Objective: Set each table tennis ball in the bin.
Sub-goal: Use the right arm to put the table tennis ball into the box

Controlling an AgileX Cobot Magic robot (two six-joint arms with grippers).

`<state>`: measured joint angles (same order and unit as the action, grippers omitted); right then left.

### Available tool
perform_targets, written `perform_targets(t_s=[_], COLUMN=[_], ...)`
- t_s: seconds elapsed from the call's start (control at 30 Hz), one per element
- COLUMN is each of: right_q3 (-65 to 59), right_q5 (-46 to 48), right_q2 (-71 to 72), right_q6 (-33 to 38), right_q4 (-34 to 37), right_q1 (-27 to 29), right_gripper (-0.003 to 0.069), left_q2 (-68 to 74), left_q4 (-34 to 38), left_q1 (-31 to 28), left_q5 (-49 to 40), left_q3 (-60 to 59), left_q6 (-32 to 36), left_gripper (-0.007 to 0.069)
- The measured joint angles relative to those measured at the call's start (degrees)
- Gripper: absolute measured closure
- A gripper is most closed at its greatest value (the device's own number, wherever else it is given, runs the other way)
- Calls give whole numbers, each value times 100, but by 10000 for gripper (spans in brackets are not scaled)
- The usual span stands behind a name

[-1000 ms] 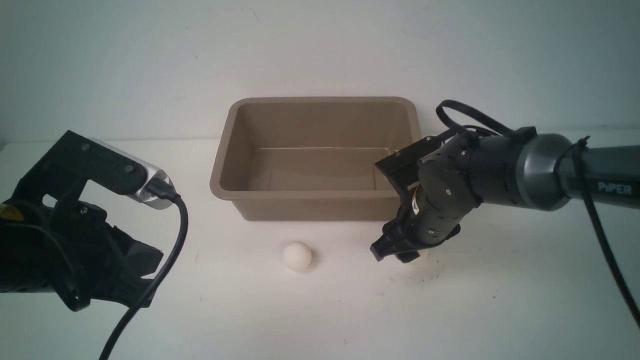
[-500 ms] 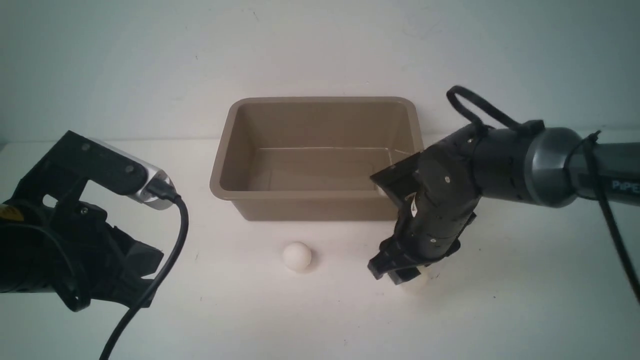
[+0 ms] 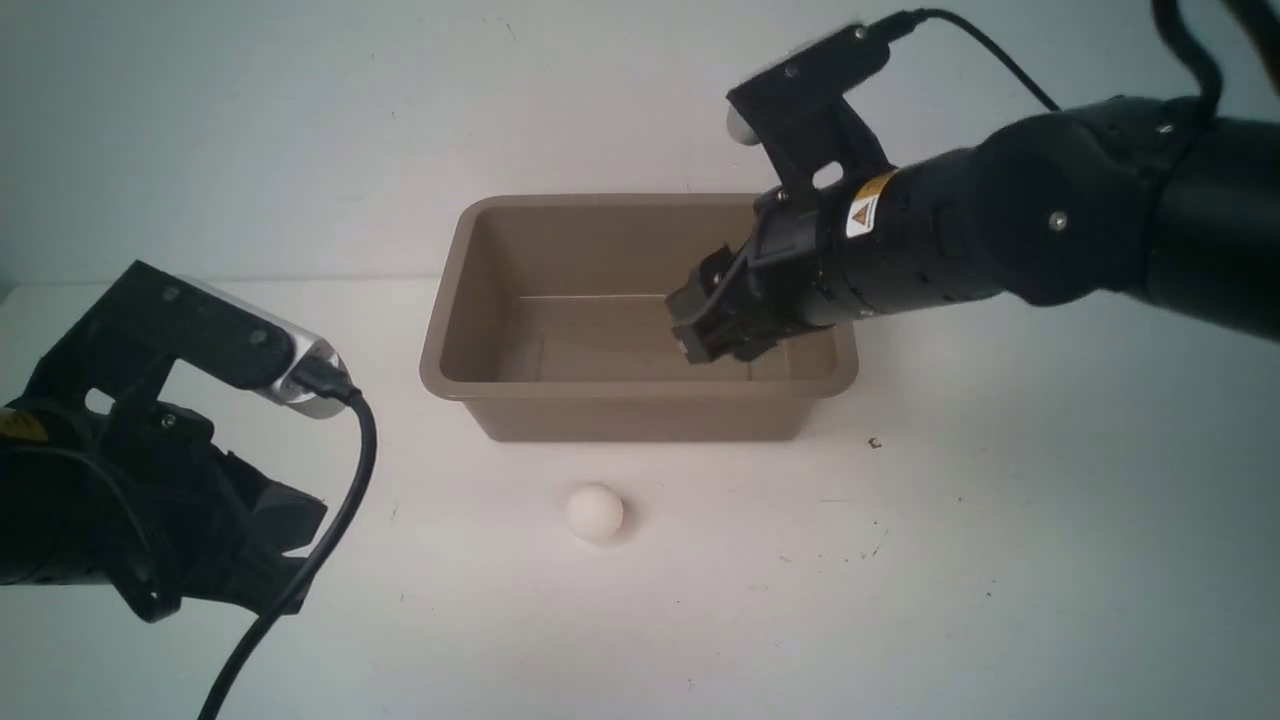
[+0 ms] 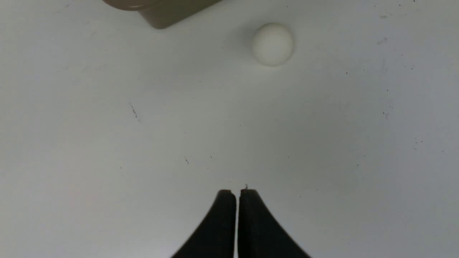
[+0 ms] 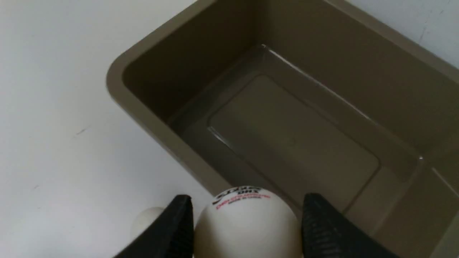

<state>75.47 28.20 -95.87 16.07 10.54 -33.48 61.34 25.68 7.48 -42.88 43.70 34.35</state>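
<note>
Front: right gripper (image 3: pixel 703 336) hangs over the bin (image 3: pixel 640 418), right part; loose ball (image 3: pixel 594 513) on table (image 3: pixel 1000 560) near bin's front wall, not touching. L wrist: left gripper (image 4: pixel 236 195) jaws pressed together, nothing held, well apart from loose ball. R wrist: right gripper clamps held ball (image 5: pixel 247 225), red print up, above bin

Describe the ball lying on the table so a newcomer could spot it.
Find the brown bin on the white table. Just in front of its near wall, apart from it, lies a small off-white ball. Unlike the other ball, which the right gripper holds above the bin, this one rests free on the tabletop.
</note>
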Motion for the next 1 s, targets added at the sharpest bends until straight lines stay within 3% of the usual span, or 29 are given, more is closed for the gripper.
perform_targets(t_s=[0.4,0.67,1.0], right_q3=[574,1738,2087], right_q5=[-567,19,553], right_q2=[-1379,-2154,-2580], right_q6=[-949,-915,-894], right_q4=[-730,-763,-758], right_q1=[736,755,755], right_gripper=[306,306,285], left_q2=[0,0,0], left_q4=[5,5,114], left_q1=[0,0,0], left_q5=[104,104,104], left_q3=[0,0,0], left_q6=[-24,-123,-154], left_gripper=[629,629,628])
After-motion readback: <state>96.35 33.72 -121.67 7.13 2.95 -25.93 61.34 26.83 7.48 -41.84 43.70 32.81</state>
